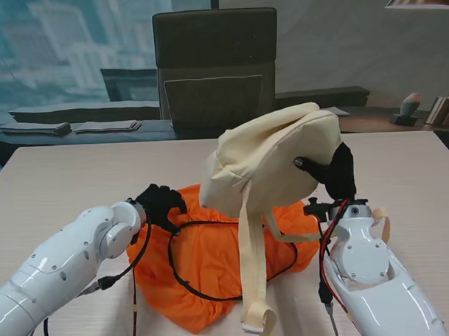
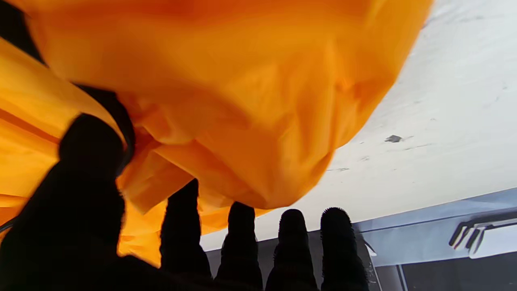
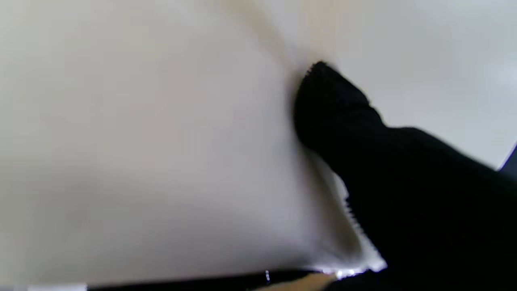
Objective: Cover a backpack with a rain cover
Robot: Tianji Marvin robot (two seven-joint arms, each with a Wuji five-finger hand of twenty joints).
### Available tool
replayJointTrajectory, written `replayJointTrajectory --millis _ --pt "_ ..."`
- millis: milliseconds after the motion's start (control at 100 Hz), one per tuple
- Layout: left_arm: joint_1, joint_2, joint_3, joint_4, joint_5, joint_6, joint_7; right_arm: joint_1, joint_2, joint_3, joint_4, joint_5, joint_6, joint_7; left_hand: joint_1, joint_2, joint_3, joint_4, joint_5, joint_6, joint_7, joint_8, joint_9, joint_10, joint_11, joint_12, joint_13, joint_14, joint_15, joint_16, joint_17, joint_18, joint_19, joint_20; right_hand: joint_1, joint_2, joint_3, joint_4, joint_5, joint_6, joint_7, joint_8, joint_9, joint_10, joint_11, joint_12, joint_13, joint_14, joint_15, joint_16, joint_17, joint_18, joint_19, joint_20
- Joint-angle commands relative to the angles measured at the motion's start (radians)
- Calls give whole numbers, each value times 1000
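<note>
A: Starting at the left, the left robot hand [image 1: 159, 205] sits at the edge of the orange rain cover [image 1: 213, 264], which lies crumpled on the worktop [image 1: 77, 180]. Its wrist view shows the thumb [image 2: 91, 145] and the fingertips [image 2: 238, 220] still apart at the fabric, so it appears to be about to pinch the cover's rim, likely to hold the opening ready.

B: And the cream backpack [image 1: 272, 163]?

A: It is raised above the cover, tilted, straps [image 1: 252, 270] dangling toward the robot. The right robot hand [image 1: 335, 171] grips its right side, thumb [image 3: 331, 101] pressed into the fabric, probably lifting it so the cover can go underneath or around.

B: What stays unclear?

A: The right hand's other fingers are hidden behind the pack. The cover's elastic opening is hard to trace where the pack hangs over its black edge.
</note>
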Motion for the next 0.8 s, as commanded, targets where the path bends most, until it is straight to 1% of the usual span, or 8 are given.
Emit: replayJointTrajectory --millis 0,40,140,240,330,440,560,790 --pt "2 -17 6 19 -52 -6 8 -14 -2 -16 -26 -13 22 14 -27 -29 119 -11 101 -75 112 97 61 -16 27 14 23 -4 19 3 -18 34 -9 15 112 135 127 44 37 -178 99 33 20 -32 52 -7 49 -75 2 -17 38 62 -26 -27" --pt "-1 -21 13 27 -75 -10 13 -21 -1 -25 -35 -22 39 15 5 -44 124 -35 153 -124 151 128 105 -24 39 13 40 -2 26 2 -18 37 -3 10 116 135 126 46 37 -166 101 21 28 -26 43 -11 61 -67 -8 -21 52 94 -43 -38" --pt "-1 -31 21 48 -94 -26 61 -29 7 -49 -44 -71 62 27 168 -29 54 -27 331 -235 256 113 221 -62 73 16 112 -6 63 9 -18 38 46 4 115 137 120 45 32 -166 104 14 33 -29 33 -12 66 -69 -24 -26 46 91 -61 -49" --pt "9 -36 8 45 -99 -50 85 -40 11 -65 -59 -85 80 38 196 -9 86 -25 378 -184 284 109 264 -58 86 14 146 -1 87 14 -18 38 98 11 114 138 119 46 31 -169 106 14 32 -33 26 -8 65 -69 -30 -24 21 36 -56 -51" --pt "34 -28 -37 3 -103 -72 46 -46 10 -80 -74 -91 99 30 203 37 137 -28 339 -59 320 169 279 -50 101 16 172 -8 108 17 -16 40 153 -2 118 136 119 47 31 -168 107 15 28 -32 25 -7 59 -68 -34 -24 26 26 -51 -52" --pt "83 -29 -125 -53 -166 -64 0 -60 11 -96 -106 -73 138 39 289 142 67 -42 223 62 371 297 319 -9 145 60 236 24 158 54 15 61 196 -8 131 133 113 50 29 -157 110 19 18 -23 31 -8 49 -59 -28 -26 91 123 -95 -99" --pt "138 -31 -212 -120 -215 -31 -35 -68 12 -118 -130 -71 185 45 487 291 -253 -14 80 89 446 382 441 41 222 138 425 91 263 124 94 94 232 15 143 129 110 52 33 -145 111 16 16 -10 37 -10 45 -46 -22 -28 130 166 -120 -132" --pt "159 -39 -267 -146 -351 41 -83 -6 2 -189 -63 -203 183 -18 515 349 -329 -28 39 114 488 404 536 -7 396 328 535 77 452 269 114 137 215 9 139 128 110 51 14 -170 117 39 -4 -35 57 4 27 -73 2 -26 114 33 -78 -131"
